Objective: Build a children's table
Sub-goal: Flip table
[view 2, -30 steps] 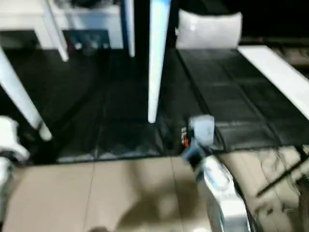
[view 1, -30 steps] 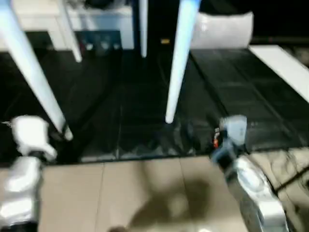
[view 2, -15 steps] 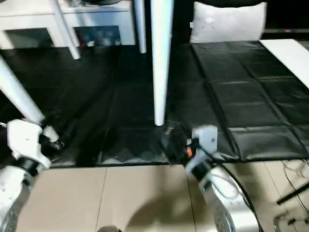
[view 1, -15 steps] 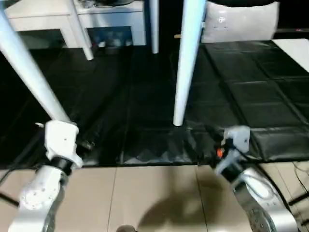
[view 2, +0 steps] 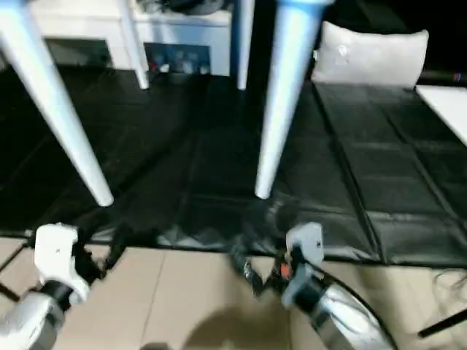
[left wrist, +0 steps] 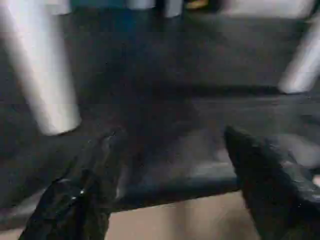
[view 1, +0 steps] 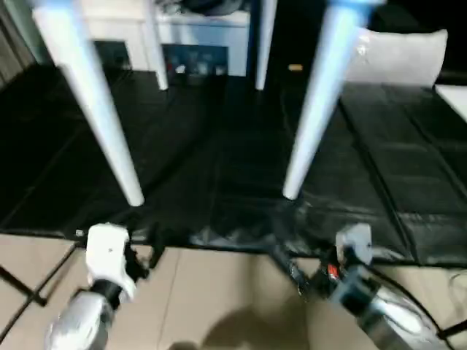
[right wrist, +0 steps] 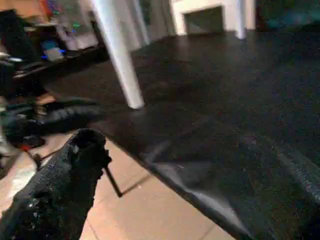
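Observation:
The children's table stands on its legs on the black mat (view 1: 219, 146); its top is out of view above. The near-left leg (view 1: 95, 109) and near-right leg (view 1: 314, 117) slant down to the mat, and two far legs (view 1: 152, 51) stand behind. My left gripper (view 1: 149, 251) hovers open over the mat's front edge, short of the near-left leg's foot (left wrist: 55, 117), with nothing between its fingers (left wrist: 95, 165). My right gripper (view 1: 288, 266) is also open and empty at the mat's front edge, below the near-right leg's foot (view 2: 263, 191).
A white low cabinet (view 1: 197, 29) stands at the back, with a white cushion (view 1: 401, 55) to its right. A white panel (view 2: 445, 98) lies at the far right. Beige floor tiles (view 1: 219, 292) run in front of the mat; thin black rods cross the floor at left (view 1: 22, 284).
The view has shifted. My left gripper has drawn back from the near-left leg's foot to the mat's edge. The right gripper has also drawn back a little toward the tiles.

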